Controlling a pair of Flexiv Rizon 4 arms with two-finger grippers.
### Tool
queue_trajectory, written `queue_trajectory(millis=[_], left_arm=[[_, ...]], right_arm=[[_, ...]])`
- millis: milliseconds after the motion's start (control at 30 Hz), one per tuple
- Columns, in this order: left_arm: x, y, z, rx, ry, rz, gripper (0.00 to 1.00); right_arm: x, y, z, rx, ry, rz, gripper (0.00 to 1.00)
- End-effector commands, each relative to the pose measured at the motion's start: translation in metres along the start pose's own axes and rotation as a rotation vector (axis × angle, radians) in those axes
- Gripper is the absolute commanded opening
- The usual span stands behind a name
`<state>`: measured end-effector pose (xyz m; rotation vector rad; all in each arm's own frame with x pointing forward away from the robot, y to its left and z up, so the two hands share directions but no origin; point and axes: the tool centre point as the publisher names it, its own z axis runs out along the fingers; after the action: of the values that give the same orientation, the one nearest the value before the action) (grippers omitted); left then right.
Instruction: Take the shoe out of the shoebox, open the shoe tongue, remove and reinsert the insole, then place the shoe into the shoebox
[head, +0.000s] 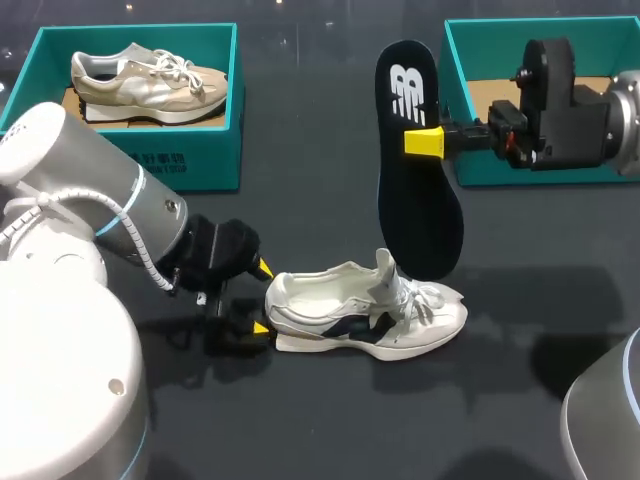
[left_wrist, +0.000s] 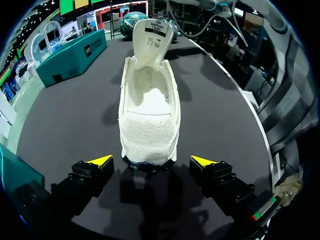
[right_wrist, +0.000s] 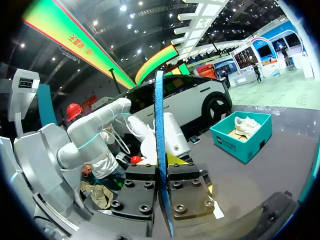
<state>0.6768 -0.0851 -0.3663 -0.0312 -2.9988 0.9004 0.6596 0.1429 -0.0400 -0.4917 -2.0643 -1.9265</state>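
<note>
Pinching the insole (head: 418, 200) upright, the right gripper (head: 424, 142) hung over the table's (head: 330, 425) middle; the left gripper (head: 261, 297) stood open at the shoe's (head: 365, 312) heel.

Two shoes are in sight: a white shoe (head: 365, 315) lying on the table (head: 300, 430), and a beige shoe (head: 148, 85) well behind its heel end. There are two teal shoeboxes, the left shoebox (head: 190, 165) behind the white shoe's heel end holding the beige shoe, and the right shoebox (head: 462, 60) behind its toe end. One dark insole (head: 420, 210) stands just behind the white shoe, and there are two grippers, the left gripper (head: 262, 298) at that shoe's heel and the right gripper (head: 425, 142) up behind it.
</note>
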Motion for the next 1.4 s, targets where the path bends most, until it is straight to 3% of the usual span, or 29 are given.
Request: queue_trajectory(millis=[33,233,333,1133,1400], left_arm=[[-0.005,-0.006,-0.003,-0.074,0.009,-0.012,1.00],[-0.009,-0.029,-0.019,-0.207,0.052,0.061,1.00],[-0.004,-0.038,-0.022,-0.297,-0.005,0.054,1.00],[-0.008,-0.041,-0.014,-0.338,0.023,0.060,1.00],[-0.007,-0.069,-0.029,-0.341,-0.013,0.082,1.00]], right_arm=[[-0.001,-0.001,0.002,0.000,-0.001,0.000,0.00],[-0.001,-0.001,0.002,0.000,-0.001,0.000,0.00],[-0.001,-0.001,0.002,0.000,-0.001,0.000,0.00],[-0.001,-0.001,0.002,0.000,-0.001,0.000,0.00],[-0.001,-0.001,0.002,0.000,-0.001,0.000,0.00]])
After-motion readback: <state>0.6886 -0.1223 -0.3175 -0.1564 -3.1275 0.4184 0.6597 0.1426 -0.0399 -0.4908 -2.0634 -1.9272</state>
